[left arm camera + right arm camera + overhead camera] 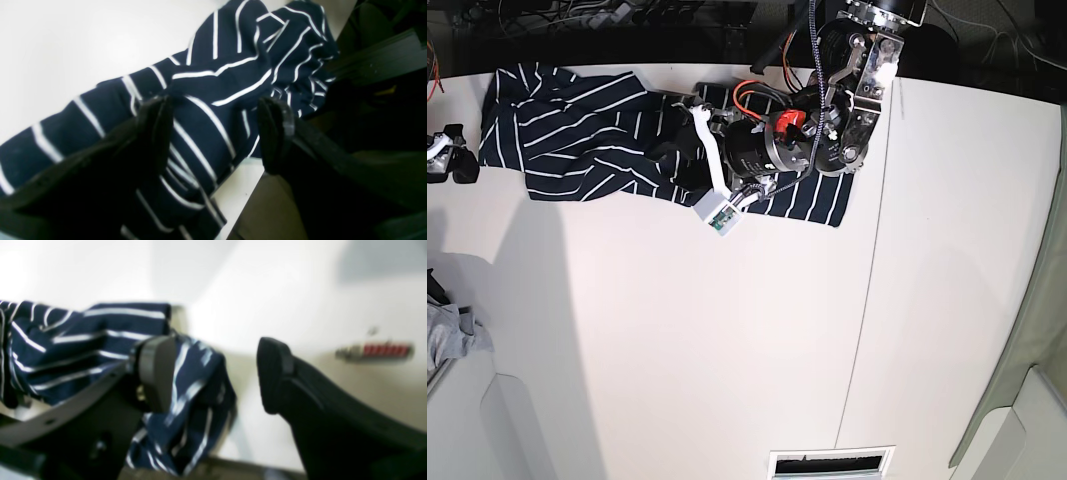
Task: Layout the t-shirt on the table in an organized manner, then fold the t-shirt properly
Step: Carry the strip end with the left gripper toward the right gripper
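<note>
The t-shirt [597, 140] lies bunched and wrinkled along the upper edge of the base view, spread from the upper left toward the top centre of the white table [727, 350], with part of it hidden under the arm there. No box, bin or tray shows in any view, so nothing sits inside anything; the shirt rests straight on the tabletop.

In the left wrist view the left gripper [213, 133] fills the lower half of the frame, its two dark jaws standing wide apart with striped fabric lying between and beneath them, not pinched. In the right wrist view the right gripper [215, 373] is likewise spread, one jaw above a fold of the shirt at centre left, the other apart over bare table. That view is blurred. A small grey cloth [452, 335] sits at the base view's left edge
</note>
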`<state>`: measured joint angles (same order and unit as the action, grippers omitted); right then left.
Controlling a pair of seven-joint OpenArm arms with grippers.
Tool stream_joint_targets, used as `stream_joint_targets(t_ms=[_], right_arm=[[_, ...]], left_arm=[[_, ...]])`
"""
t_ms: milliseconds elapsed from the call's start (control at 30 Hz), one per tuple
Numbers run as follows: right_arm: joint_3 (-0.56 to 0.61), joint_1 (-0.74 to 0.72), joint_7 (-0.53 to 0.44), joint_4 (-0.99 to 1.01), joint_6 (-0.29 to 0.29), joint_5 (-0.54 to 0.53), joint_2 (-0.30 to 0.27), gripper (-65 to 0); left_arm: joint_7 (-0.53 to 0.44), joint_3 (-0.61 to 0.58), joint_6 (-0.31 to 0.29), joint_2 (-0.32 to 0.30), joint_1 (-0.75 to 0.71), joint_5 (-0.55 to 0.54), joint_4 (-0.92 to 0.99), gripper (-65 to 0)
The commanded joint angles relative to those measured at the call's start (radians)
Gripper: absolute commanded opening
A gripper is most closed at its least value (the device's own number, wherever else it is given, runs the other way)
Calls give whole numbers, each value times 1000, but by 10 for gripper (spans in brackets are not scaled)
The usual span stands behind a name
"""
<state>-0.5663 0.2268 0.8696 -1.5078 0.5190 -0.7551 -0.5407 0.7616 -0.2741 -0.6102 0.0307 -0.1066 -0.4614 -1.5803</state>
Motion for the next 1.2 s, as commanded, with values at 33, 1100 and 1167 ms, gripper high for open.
stream_joint_targets(t_ms=[33,1100,1167], right_arm=[[-8,1,3,61,6,-61,-36,-265],[114,-96,-8,219,65,-90,109,-650],[105,-106,-8,167,65,-90,109,-650]], left_arm=[[-8,18,-7,4,12,-20,-30,-236],[-42,412,80,-340,-35,-35,-55,-237],[-68,444,79,-351,-55,-35,3,-237]])
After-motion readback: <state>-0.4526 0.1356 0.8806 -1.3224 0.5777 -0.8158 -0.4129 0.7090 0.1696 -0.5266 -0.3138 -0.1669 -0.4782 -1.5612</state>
